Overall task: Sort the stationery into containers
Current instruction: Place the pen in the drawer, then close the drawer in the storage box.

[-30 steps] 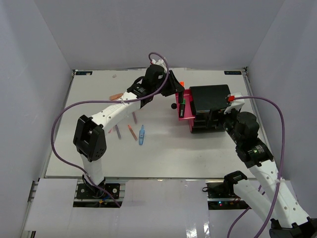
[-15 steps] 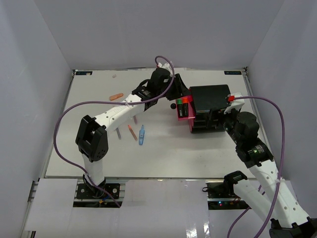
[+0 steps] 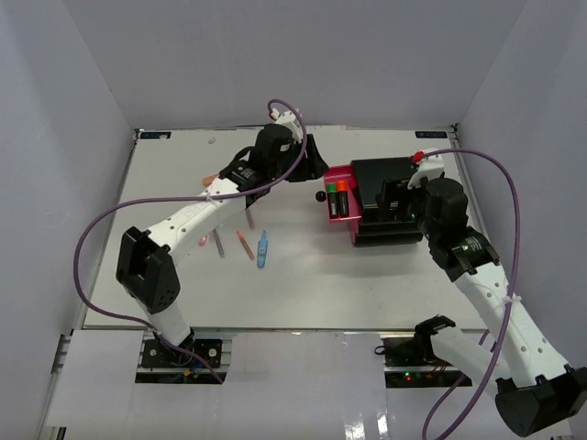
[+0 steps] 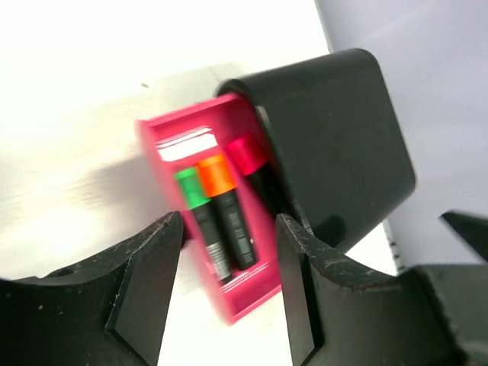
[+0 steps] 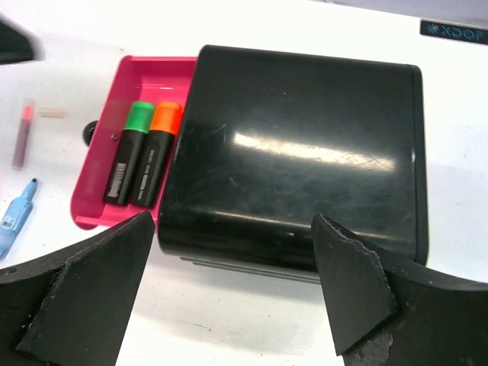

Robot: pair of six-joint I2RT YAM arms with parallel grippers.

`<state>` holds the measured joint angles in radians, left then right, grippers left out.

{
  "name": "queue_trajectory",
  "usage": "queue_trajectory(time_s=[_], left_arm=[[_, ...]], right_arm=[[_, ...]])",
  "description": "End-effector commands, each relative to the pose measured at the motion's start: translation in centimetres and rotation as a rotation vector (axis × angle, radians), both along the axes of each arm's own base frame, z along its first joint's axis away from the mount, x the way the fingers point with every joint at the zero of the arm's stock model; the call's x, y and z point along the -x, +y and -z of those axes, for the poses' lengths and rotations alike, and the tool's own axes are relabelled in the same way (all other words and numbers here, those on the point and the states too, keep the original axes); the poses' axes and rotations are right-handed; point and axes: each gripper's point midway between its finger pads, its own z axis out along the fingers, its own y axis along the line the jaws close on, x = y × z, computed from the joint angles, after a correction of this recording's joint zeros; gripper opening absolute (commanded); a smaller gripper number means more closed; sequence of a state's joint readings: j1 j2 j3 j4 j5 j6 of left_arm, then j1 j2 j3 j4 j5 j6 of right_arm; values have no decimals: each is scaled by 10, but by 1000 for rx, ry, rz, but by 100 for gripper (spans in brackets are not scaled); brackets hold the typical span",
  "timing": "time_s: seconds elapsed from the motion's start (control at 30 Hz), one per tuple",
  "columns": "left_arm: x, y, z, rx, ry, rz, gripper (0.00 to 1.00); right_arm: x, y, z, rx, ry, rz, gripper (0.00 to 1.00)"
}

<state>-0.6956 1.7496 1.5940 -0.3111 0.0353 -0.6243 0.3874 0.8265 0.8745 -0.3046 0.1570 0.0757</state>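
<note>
The black cabinet (image 3: pixel 390 183) has its top magenta drawer (image 3: pixel 337 218) pulled out to the left. Green (image 4: pixel 195 206), orange (image 4: pixel 225 200) and pink-capped highlighters (image 4: pixel 252 162) lie side by side in it. My left gripper (image 3: pixel 315 163) hovers just behind and left of the drawer, open and empty, its fingers (image 4: pixel 145 282) framing the drawer. My right gripper (image 3: pixel 404 197) is open over the cabinet (image 5: pixel 297 152), holding nothing. Loose stationery lies on the table to the left: a light-blue piece (image 3: pixel 263 249), a salmon pen (image 3: pixel 244 245) and a grey-blue pen (image 3: pixel 218 243).
The drawer's round black knob (image 3: pixel 321 195) points left. Another pen (image 3: pixel 249 216) lies under my left forearm, and an orange piece (image 3: pixel 209 177) sits further back. The two lower drawers (image 3: pixel 381 234) are closed. White walls enclose the table on three sides.
My left gripper opened, left a highlighter in the drawer and drew back to the left. My right gripper moved forward over the cabinet.
</note>
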Motion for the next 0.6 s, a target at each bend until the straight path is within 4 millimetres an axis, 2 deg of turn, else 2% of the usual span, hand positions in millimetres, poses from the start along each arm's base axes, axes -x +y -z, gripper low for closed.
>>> queue_trajectory(time_s=[0.0,0.07,0.1,0.13,0.2,0.23,0.27,0.3,0.4,0.47,0.5,0.57], left_arm=[[-2,52,-27,-60,-117,-21,63],[9,61,-13,-80,-113,36,64],[8,70,-6,-83,-105,40,64],[14,70,0,-74,-96,84,64],[19,78,18,-90,-103,127,65],[25,76,23,-89,-106,167,66],[27,77,32,-114,-134,200,67],[28,76,36,-121,-148,222,67],[31,65,46,-118,-182,313,68],[31,55,44,-95,-208,370,68],[28,51,51,-98,-205,390,68],[26,45,50,-85,-223,420,68]], right_arm=[[-18,-10,-36,6,-41,82,90],[-27,-16,-45,2,-38,112,90],[-39,-23,-50,-10,-29,149,90],[-44,-27,-52,-23,-20,164,90],[-60,-35,-43,-70,42,151,90],[-65,-39,-48,-124,51,161,90],[-71,-54,-46,-158,65,197,90],[-76,-48,-39,-194,100,154,90],[-87,-50,-26,-243,156,135,90],[-93,-62,-16,-266,185,149,90],[-93,-63,-13,-270,191,146,90],[-92,-66,-3,-284,211,139,90]])
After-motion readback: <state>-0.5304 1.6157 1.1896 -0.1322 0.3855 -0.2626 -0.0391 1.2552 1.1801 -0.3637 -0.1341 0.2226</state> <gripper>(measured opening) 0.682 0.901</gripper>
